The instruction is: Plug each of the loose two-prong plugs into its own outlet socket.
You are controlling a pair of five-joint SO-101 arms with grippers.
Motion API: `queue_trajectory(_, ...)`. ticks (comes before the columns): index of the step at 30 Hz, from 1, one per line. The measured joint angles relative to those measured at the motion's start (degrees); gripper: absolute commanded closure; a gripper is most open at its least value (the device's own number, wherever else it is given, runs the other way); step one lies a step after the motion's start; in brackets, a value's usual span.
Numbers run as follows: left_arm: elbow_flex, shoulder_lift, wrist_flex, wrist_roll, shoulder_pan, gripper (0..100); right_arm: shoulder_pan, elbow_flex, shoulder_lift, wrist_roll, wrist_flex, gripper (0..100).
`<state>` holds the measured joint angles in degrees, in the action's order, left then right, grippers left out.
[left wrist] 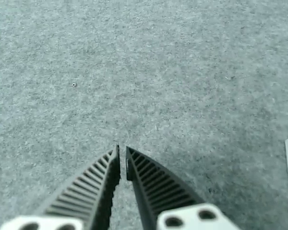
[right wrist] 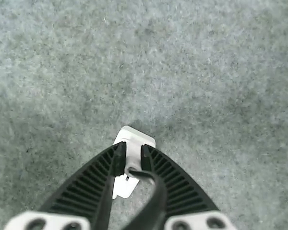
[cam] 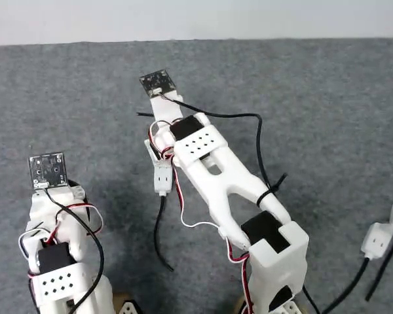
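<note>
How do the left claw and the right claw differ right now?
The left claw is shut on nothing; the right claw is shut on a white plug. The left claw hangs over grey carpet; the right claw has a black cord running between its fingers. Both have ribbed black fingers.

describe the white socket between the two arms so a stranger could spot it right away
On the grey carpet, find the longer arm stretched up the middle. The white socket sits right beside it, on the side facing the shorter arm. Unlike the white pieces at the right edge, its black cord trails alone toward the near edge.
</note>
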<state>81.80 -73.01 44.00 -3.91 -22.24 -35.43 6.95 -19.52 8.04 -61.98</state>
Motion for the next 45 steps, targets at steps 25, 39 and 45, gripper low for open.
queue_trajectory(25,0.0,0.0,-0.3,0.0,0.0,99,-9.0,-6.7,-2.5,4.4,-1.5,67.7)
queue_trajectory(39,0.0,0.0,-2.7,0.0,-2.6,99,-14.0,-3.3,-10.3,6.2,-3.3,90.8)
queue_trajectory(45,0.0,0.0,-2.7,0.0,-3.1,99,-11.3,-0.1,-11.5,6.2,-4.9,99.1)
